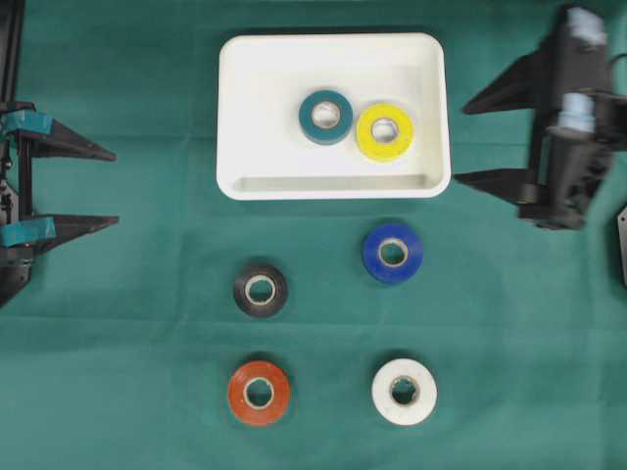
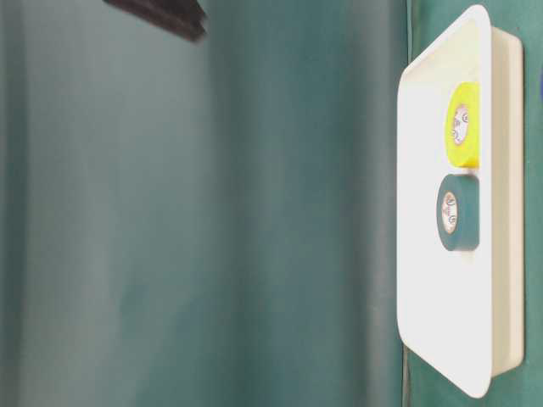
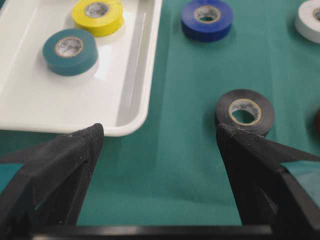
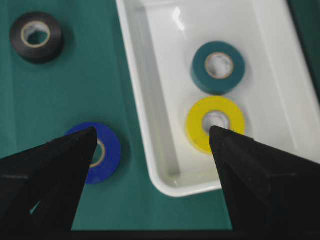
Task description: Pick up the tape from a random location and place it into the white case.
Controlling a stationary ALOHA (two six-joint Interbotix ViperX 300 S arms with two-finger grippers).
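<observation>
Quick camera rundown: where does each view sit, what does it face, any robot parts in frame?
Overhead: straight down on green cloth; left gripper, right gripper at sides.
Table-level: picture turned sideways, facing shallow white plastic case; dark fingertip top.
Left wrist: behind open fingers, toward black tape roll.
Right wrist: behind open fingers, toward white case.
All share teal tape roll, yellow tape roll.

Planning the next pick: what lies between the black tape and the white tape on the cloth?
Nothing: in the overhead view only bare green cloth runs between the black tape and the white tape.
</observation>
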